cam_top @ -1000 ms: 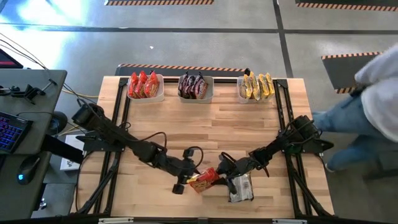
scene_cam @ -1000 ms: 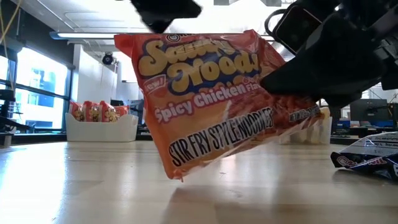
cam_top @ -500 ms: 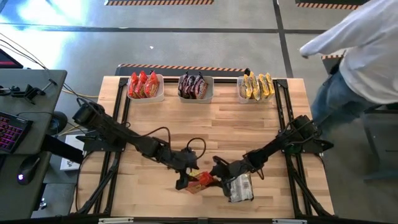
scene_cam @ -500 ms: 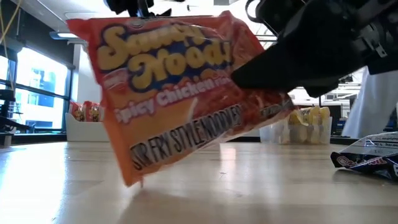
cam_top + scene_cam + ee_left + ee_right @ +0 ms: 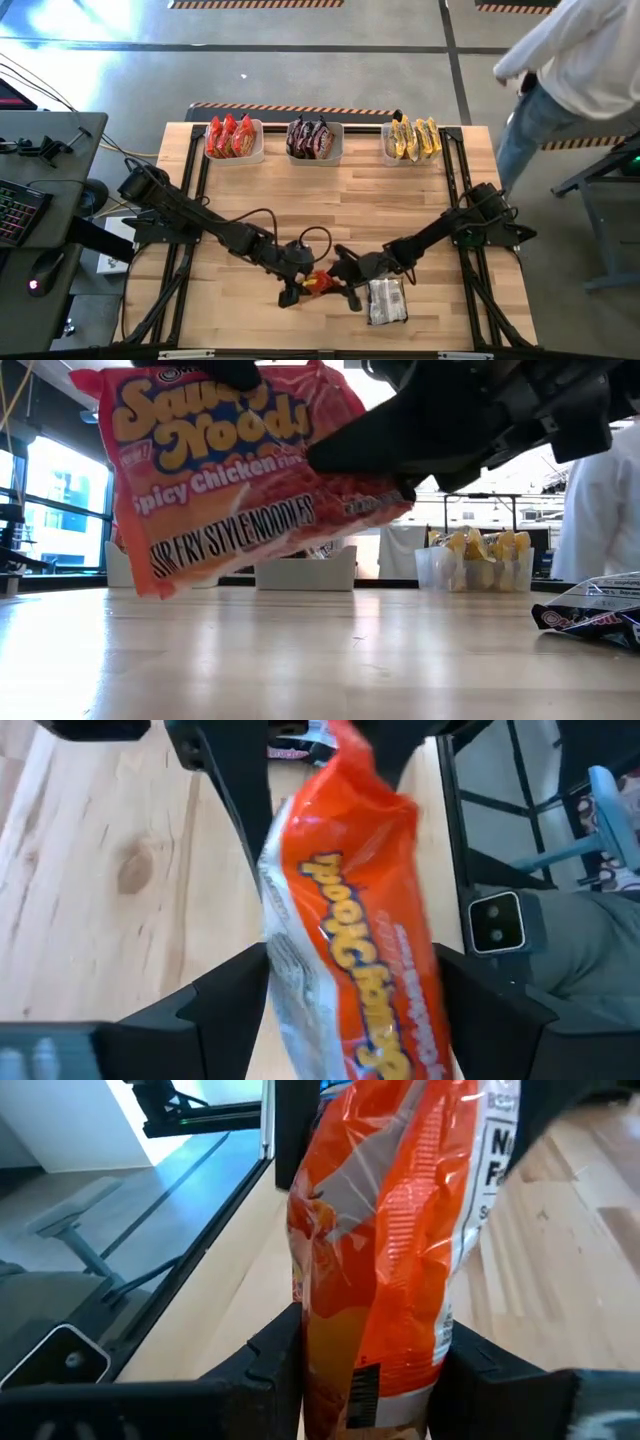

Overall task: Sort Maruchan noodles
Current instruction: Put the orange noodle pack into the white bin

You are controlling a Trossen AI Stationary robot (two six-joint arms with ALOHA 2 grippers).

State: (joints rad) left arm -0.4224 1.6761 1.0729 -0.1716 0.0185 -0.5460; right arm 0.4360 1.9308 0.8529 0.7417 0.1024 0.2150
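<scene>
— While the orange noodle packet (image 5: pixel 320 283) is hanging tilted above the near middle of the worktop (image 5: pixel 330 200), what is it looking like?

— It is showing glossy, crinkled orange-red plastic with yellow lettering and a white band reading "stir fry style noodles". The right pincer (image 5: pixel 372 1370) is clamping one end of it between its fingers. The left pincer (image 5: pixel 352 990) is sitting with its fingers spread wide on either side of the other end, not squeezing it.

— Is anything else lying loose?

— A silver-and-dark packet (image 5: pixel 386 301) is lying flat on the wood just beside the right pincer.

— And what are the bins holding?

— Along the far edge, the left bin (image 5: pixel 255 147) is holding red-orange packets (image 5: pixel 230 135) standing on edge, the middle bin (image 5: pixel 337 148) is holding dark packets (image 5: pixel 311 137), and the right bin (image 5: pixel 386 150) is holding yellow packets (image 5: pixel 413 137).
</scene>
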